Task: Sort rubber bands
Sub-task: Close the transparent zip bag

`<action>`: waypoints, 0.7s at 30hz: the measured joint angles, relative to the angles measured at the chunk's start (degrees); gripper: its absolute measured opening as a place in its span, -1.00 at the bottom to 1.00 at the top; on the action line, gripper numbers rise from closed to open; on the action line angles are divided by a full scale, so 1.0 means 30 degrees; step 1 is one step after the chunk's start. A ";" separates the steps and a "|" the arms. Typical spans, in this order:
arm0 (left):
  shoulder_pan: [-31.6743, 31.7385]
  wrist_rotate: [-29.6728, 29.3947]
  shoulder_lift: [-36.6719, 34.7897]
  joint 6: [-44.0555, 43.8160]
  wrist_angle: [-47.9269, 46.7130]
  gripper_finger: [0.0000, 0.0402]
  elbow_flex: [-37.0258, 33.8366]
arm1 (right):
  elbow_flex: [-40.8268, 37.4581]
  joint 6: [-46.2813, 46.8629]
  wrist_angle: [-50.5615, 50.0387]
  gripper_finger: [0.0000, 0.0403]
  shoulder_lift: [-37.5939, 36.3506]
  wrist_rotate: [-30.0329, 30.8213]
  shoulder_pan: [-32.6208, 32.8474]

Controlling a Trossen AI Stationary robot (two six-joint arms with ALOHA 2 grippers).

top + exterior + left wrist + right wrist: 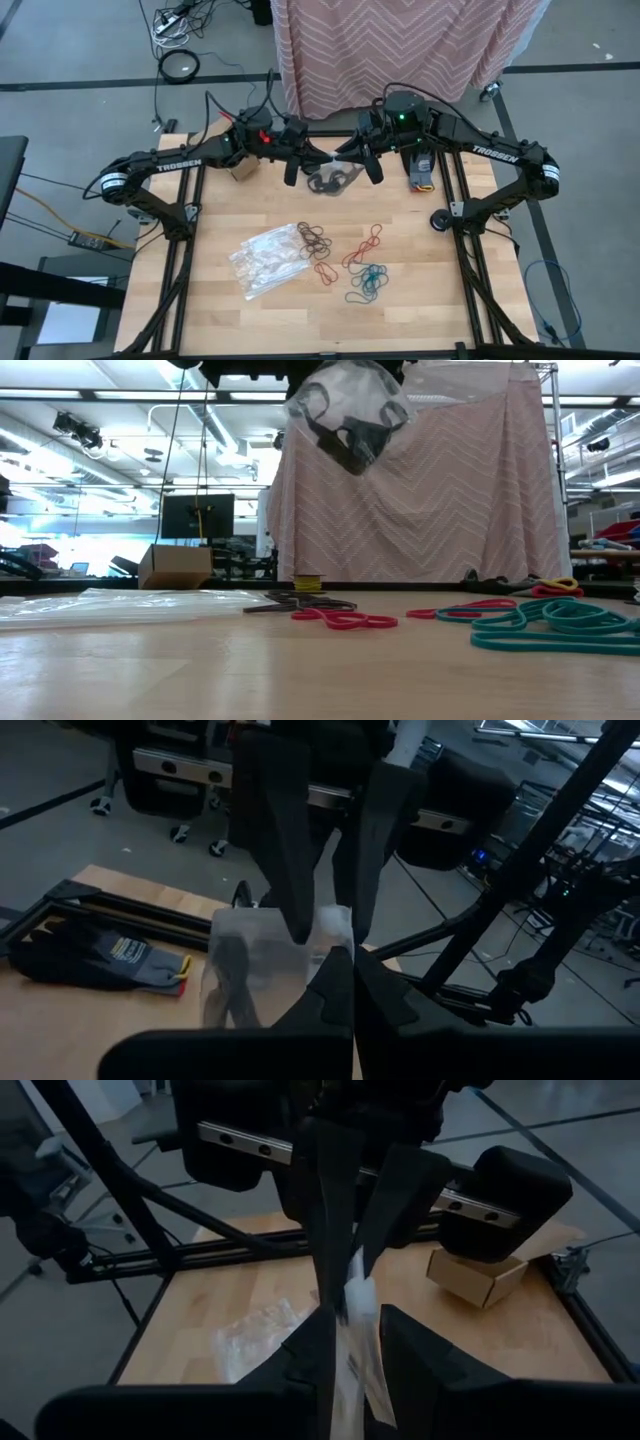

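High: left gripper, jaws pinching clear bag [330,178] of black bands above desk [420,300], right gripper slightly open around bag's edge | Low: bag hangs over red bands [345,620], teal bands [545,622] | Wrists: only left nips plastic | Step: bagging blacks; next, probably set bag down.

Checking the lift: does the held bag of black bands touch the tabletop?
Apart. In the low view the bag hangs high above the table, background showing between.

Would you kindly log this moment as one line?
left tool: shut on clear bag | right tool: slightly open around same bag | bag: aloft, black bands inside | table: brown, red, teal bands
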 joint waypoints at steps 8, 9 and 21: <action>-0.0274 -0.0070 0.0000 0.0015 -0.0181 -1.00 0.0000 | 0.0000 0.0007 0.0291 -0.67 0.0000 -0.0377 0.0007; -0.0274 -0.0161 0.0000 0.0015 -0.0173 -1.00 0.0000 | 0.0000 0.0007 0.0291 -0.67 0.0000 -0.0485 0.0007; -0.0451 -0.0194 0.0001 0.0041 -0.0423 -1.00 -0.0015 | 0.0000 0.0361 0.0196 -0.74 0.0285 -0.0732 0.0131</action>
